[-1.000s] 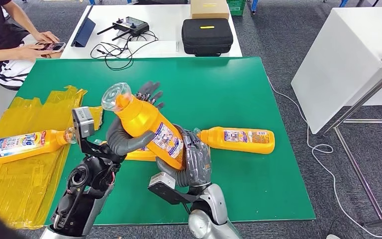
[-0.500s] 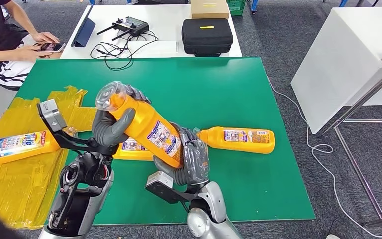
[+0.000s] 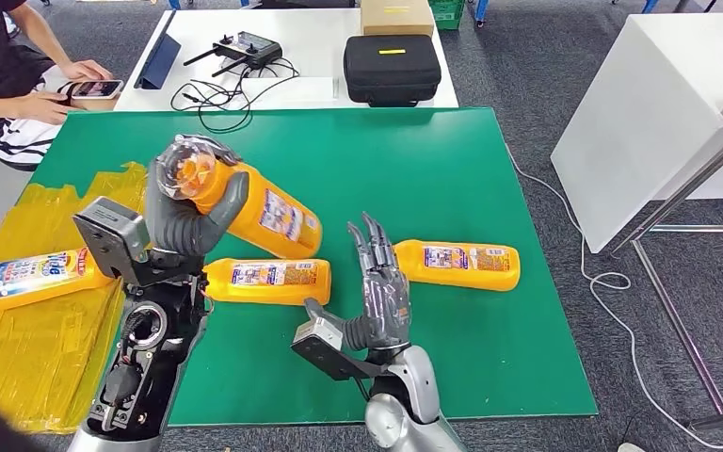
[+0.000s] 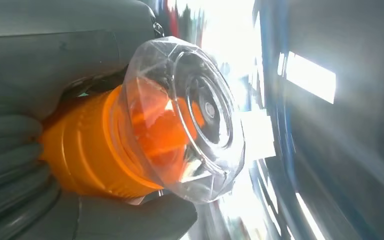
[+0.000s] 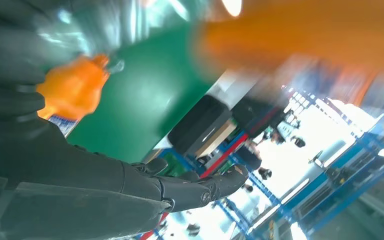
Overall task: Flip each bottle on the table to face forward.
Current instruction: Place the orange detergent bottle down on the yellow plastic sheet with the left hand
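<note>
Green table [image 3: 490, 311]: landmark surface. Yellow plastic sheet [image 3: 47, 348] over its left edge, one bottle [image 3: 33, 276] lying there. Lifted bottle [image 3: 245, 209] above the table's left half, gripped by left hand [image 3: 184, 221]. Two flat bottles [image 3: 268, 281] [image 3: 457, 265] mid-table. Right hand [image 3: 379, 297] between them, empty, fingers spread.

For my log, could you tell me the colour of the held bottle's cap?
Clear over orange, on the bottle; left wrist view.

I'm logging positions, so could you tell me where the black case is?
In the head view, the black case sits on the white table beyond the green mat, beside a cardboard box.
</note>
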Robot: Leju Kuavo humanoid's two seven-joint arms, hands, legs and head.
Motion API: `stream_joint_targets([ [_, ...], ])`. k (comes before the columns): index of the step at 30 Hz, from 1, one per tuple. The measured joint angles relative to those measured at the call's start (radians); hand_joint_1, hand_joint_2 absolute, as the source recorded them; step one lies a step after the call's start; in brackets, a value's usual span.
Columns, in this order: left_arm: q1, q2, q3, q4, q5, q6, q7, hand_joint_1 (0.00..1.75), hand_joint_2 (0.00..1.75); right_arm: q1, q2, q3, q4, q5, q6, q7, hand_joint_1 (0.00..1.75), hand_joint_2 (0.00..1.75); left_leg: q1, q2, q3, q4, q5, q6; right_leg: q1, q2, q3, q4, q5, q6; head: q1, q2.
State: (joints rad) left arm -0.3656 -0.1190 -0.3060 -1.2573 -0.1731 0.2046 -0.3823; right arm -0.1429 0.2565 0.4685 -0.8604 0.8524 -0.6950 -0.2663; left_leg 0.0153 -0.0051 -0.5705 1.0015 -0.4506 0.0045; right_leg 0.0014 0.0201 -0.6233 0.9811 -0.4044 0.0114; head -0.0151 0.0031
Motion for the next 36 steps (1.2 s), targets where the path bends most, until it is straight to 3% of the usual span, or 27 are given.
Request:
stream_joint_targets([
  [6,-0.017,0.0,0.001,0.0,-0.194,0.154,-0.002,1.75,1.75,0.022,-0.01,-0.037,-0.05,0.015,-0.001,0.003,0.0,1.75,0.0,0.0,0.0,0.0,0.0,0.0,0.0,0.0,0.0,0.0,0.0,0.0,0.0,0.0],
  [12,-0.049,0.02,0.025,0.044,-0.7,0.455,0.049,1.75,1.75,0.039,-0.013,-0.079,-0.092,0.024,-0.002,-0.001,0.0,1.75,0.0,0.0,0.0,0.0,0.0,0.0,0.0,0.0,0.0,0.0,0.0,0.0,0.0,0.0],
  [15,-0.059,0.029,0.077,0.065,-0.925,0.49,0.046,1.75,1.75,0.041,-0.015,-0.088,-0.096,0.02,-0.003,-0.006,0.0,1.75,0.0,0.0,0.0,0.0,0.0,0.0,0.0,0.0,0.0,0.0,0.0,0.0,0.0,0.0],
  [20,-0.063,0.033,0.135,0.082,-1.006,0.494,0.057,1.75,1.75,0.043,-0.015,-0.095,-0.101,0.019,-0.003,-0.009,0.0,1.75,0.0,0.0,0.0,0.0,0.0,0.0,0.0,0.0,0.0,0.0,0.0,0.0,0.0,0.0],
  [23,-0.067,0.056,0.147,0.084,-1.243,0.494,0.19,1.75,1.75,0.041,-0.015,-0.095,-0.1,0.015,-0.003,-0.015,0.0,1.75,0.0,0.0,-0.001,0.0,0.0,0.0,0.0,0.0,0.0,0.001,0.0,0.0,0.0,0.0],
  [26,-0.104,0.138,0.074,0.118,-1.39,0.494,0.431,1.75,1.75,0.033,-0.015,-0.094,-0.094,0.006,-0.003,-0.026,0.0,1.75,0.0,0.001,0.0,0.0,0.0,0.0,0.0,0.001,-0.001,0.0,0.0,0.0,0.0,0.0],
  [28,-0.139,0.201,-0.008,0.171,-1.396,0.494,0.528,1.75,1.75,0.026,-0.015,-0.091,-0.088,-0.001,-0.003,-0.032,0.0,1.75,0.0,0.0,0.0,0.0,0.001,0.0,0.0,0.0,-0.001,0.001,0.0,0.0,0.0,0.0],
  [33,-0.218,0.315,-0.182,0.322,-1.396,0.494,0.6,1.75,1.75,0.01,-0.015,-0.086,-0.07,-0.006,0.005,-0.041,0.0,1.75,0.001,0.001,0.0,0.0,0.001,0.0,0.001,0.002,-0.001,0.001,0.0,0.0,0.0,0.0],
  [36,-0.299,0.345,-0.248,0.471,-1.395,0.494,0.566,1.75,1.75,-0.002,-0.015,-0.075,-0.055,-0.006,0.021,-0.047,0.0,1.75,0.0,0.0,0.0,0.0,0.002,0.0,0.0,0.001,-0.001,0.001,0.0,0.0,0.0,0.0],
])
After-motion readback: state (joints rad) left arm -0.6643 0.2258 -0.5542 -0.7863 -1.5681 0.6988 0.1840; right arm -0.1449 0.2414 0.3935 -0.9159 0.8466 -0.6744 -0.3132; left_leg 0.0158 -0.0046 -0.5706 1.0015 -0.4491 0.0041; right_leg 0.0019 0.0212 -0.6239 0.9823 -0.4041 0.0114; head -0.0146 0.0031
